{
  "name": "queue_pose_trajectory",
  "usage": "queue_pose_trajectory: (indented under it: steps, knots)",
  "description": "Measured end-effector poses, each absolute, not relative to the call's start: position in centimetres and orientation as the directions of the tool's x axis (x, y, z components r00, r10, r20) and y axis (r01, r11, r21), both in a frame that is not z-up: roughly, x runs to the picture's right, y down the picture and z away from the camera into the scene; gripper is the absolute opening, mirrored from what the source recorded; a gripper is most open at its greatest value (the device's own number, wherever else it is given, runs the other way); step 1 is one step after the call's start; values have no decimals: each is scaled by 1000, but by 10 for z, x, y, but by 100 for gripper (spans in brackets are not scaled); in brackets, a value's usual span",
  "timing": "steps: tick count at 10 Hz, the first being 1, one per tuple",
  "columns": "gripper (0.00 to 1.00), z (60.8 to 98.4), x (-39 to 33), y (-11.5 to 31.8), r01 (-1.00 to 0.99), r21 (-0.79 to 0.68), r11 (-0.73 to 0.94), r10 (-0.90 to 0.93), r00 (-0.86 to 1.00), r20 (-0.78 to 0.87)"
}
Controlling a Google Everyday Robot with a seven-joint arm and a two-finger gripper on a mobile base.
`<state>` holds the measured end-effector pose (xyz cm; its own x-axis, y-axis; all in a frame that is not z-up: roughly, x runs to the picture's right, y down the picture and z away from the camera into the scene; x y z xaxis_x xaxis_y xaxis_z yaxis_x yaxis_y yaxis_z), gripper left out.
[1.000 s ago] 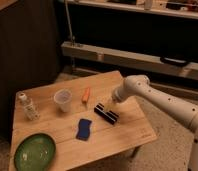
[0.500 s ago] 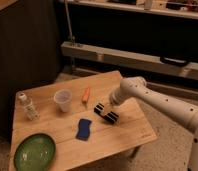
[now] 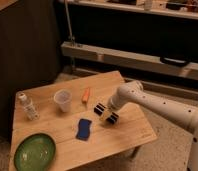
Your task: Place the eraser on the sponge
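The eraser, a small black block with pale stripes, lies on the wooden table right of centre. My gripper comes in from the right on a white arm and sits low over the eraser's middle, at or touching it. The sponge, a flat dark-blue pad, lies on the table just left of and in front of the eraser, apart from it and from the gripper.
An orange carrot lies behind the eraser. A clear plastic cup stands left of it, a small bottle at the far left, a round green plate at the front left corner. Table edges drop off at front and right.
The arm has reached further left and lower, bringing the gripper down onto the eraser. The eraser, sponge and other objects have not visibly moved.
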<state>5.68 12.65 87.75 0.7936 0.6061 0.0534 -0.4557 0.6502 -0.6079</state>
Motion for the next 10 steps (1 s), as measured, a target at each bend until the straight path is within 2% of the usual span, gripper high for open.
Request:
queue_pose_trajectory:
  steps: [5,7,10]
  knots:
    - [80,888,68,134,-489,-612,621,623,782,7]
    - [67,893,72,139,-496,-620,608,625,781,-12]
    - [36,895,71,138,-495,-623,606,626,780,-10]
